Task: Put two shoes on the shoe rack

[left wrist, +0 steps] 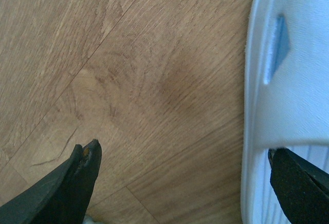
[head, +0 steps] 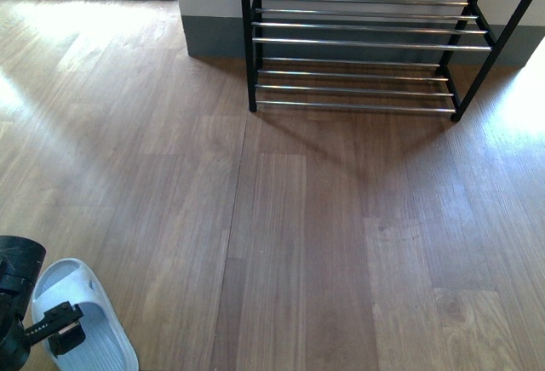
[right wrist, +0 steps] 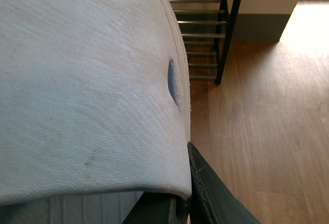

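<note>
The shoes here are white slide slippers. One white slipper (head: 83, 320) lies on the wood floor at the near left. My left gripper (head: 60, 327) is open over it. In the left wrist view the left gripper (left wrist: 185, 170) straddles the side wall of this slipper (left wrist: 293, 70), one finger (left wrist: 300, 185) over its footbed, the other finger (left wrist: 85, 170) over bare floor. My right gripper (right wrist: 182, 196) is shut on the strap of a second white slipper (right wrist: 87, 90), which fills most of that view. The shoe rack (head: 366, 43) stands by the far wall, its bars bare.
The rack (right wrist: 226, 29) has black side frames and chrome bars and stands against a white wall with a grey skirting (head: 213, 39). Wood floor (head: 324, 218) stretches between me and the rack. My right arm does not show in the front view.
</note>
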Motion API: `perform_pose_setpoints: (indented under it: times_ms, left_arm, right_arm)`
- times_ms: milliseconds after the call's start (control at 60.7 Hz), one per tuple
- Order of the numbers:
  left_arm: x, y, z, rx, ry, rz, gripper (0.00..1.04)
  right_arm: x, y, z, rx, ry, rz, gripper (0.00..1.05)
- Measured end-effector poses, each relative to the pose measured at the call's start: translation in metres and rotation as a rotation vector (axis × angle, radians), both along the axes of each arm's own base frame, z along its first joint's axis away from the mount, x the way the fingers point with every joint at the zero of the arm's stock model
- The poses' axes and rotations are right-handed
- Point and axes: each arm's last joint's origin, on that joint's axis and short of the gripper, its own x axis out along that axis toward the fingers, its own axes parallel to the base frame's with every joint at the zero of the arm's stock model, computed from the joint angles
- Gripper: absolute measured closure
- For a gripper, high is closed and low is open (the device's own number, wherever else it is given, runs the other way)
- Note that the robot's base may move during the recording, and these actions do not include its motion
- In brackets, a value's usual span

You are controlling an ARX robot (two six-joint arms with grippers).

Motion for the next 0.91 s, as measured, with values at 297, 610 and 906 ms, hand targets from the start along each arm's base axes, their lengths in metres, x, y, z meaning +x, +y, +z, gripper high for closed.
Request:
perform_pose_setpoints:
  times_ms: [297, 610, 906]
  left_arm:
    - [0.013, 0.004, -0.020, -0.015, -0.019, -0.083, 0.32]
    - [0.015, 0.003, -0.019, -0.010, -0.019, -0.118, 0.80]
    - [0.024, -0.006, 0.029, -0.003, -0.099, -0.153, 1.03]
  right_arm:
    - [0.000, 0.000, 0.000, 0.000, 0.000, 0.000, 1.03]
    - [0.000, 0.000, 0.000, 0.000, 0.000, 0.000, 1.03]
    - [0.000, 0.000, 0.000, 0.000, 0.000, 0.000, 1.03]
